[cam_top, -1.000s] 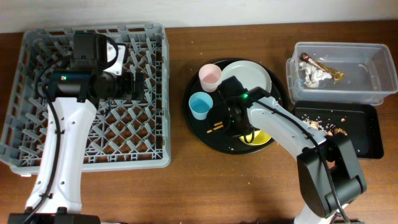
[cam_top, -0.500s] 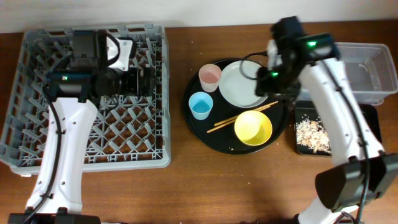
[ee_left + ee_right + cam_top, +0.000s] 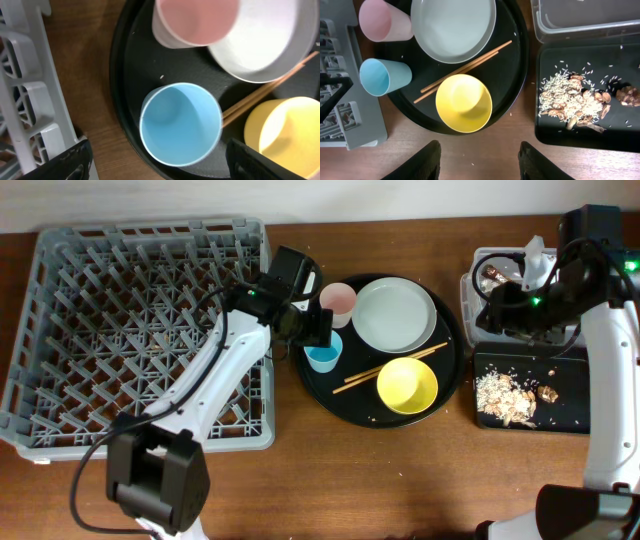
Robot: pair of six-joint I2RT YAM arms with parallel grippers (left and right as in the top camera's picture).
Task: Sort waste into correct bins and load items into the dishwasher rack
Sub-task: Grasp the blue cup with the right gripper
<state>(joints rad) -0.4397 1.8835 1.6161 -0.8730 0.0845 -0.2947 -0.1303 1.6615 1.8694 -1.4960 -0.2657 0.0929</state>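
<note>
On the round black tray [image 3: 315, 385] stand a light-blue cup [image 3: 322, 355], a pink cup [image 3: 338, 300], a grey plate [image 3: 394, 315], a yellow bowl [image 3: 407, 385] and wooden chopsticks [image 3: 390, 367]. My left gripper [image 3: 318, 340] is open. In the left wrist view [image 3: 157, 156] its fingers straddle the upright light-blue cup [image 3: 180, 124] without touching it. My right gripper [image 3: 500, 315] is open and empty, high over the clear tub [image 3: 600, 270] and the flat black tray [image 3: 570, 415]. Beige food scraps [image 3: 508, 395] lie in that tray. A gold-brown wrapper [image 3: 490, 275] peeks out in the tub. The tissue is hidden.
The grey dishwasher rack [image 3: 130, 330] fills the left side, and its right edge lies close to the round tray. The right wrist view shows the open fingers [image 3: 422, 160] above bare wood, the yellow bowl [image 3: 464, 102], the scraps [image 3: 577, 102] and the rack corner [image 3: 345, 117].
My left arm has swung right from over the rack to the light-blue cup. My right arm has moved right from the plate's edge to over the tub.
</note>
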